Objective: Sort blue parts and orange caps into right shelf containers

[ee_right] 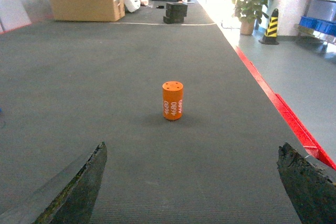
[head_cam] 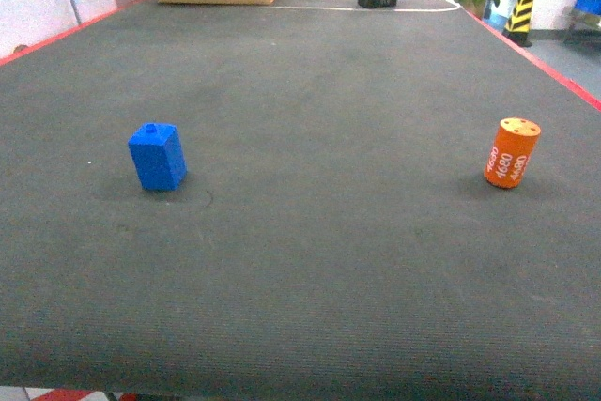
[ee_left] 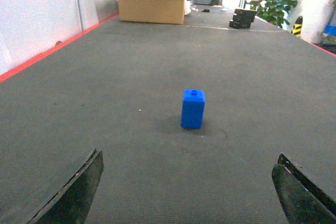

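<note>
nothing looks sorted yet: both pieces stand upright on the dark worktop point(head_cam: 310, 260), well apart from each other and untouched. the blue part point(head_cam: 157, 157) sits toward the left edge, its little stud up; the orange cap point(head_cam: 512, 152), printed "4680" on its side, stands near the right edge, close to the red border. the left gripper point(ee_left: 186, 192) has its jaws spread wide and lined up on the blue part, which lies ahead between them but well short of contact. the right gripper point(ee_right: 191, 192) is likewise spread wide with nothing in it, facing the orange cap ahead. no shelf container is clearly in view, only some blue bins point(ee_right: 320, 24) far off past the right edge, so both pickups and both drops appear to be still ahead.
</note>
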{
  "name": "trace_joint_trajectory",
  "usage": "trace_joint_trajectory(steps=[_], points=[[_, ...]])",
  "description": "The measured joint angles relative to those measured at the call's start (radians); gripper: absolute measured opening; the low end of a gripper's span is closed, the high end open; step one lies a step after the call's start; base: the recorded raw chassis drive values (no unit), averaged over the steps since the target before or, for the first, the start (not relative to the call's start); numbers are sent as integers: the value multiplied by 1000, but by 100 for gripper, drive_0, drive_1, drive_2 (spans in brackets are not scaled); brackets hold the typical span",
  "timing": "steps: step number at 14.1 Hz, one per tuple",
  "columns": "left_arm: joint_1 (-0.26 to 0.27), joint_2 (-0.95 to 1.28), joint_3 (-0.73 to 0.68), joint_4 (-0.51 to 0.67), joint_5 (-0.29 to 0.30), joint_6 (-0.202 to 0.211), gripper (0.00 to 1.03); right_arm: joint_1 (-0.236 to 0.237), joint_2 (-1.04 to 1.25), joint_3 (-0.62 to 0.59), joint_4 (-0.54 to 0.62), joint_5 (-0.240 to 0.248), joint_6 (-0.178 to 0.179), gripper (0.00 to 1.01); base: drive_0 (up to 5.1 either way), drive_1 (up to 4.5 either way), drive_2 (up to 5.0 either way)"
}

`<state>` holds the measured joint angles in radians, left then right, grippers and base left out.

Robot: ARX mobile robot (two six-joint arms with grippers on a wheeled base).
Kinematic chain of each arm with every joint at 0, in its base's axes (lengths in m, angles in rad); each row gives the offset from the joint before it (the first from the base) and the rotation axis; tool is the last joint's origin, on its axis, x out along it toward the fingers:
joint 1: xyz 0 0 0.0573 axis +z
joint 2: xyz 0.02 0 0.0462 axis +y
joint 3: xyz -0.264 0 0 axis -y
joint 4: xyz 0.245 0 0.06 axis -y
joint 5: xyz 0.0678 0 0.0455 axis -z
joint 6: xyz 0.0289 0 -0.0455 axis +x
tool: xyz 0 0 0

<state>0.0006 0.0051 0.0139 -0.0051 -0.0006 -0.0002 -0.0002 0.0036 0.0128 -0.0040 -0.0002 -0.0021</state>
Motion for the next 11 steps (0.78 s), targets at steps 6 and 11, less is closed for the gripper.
trace_joint_trajectory(steps=[6,11], points=[[0,0,0,0,0,0,98,0,0,0,0,0,0,98,0,0,0],[0,0,0,0,0,0,98,0,0,0,0,0,0,98,0,0,0]])
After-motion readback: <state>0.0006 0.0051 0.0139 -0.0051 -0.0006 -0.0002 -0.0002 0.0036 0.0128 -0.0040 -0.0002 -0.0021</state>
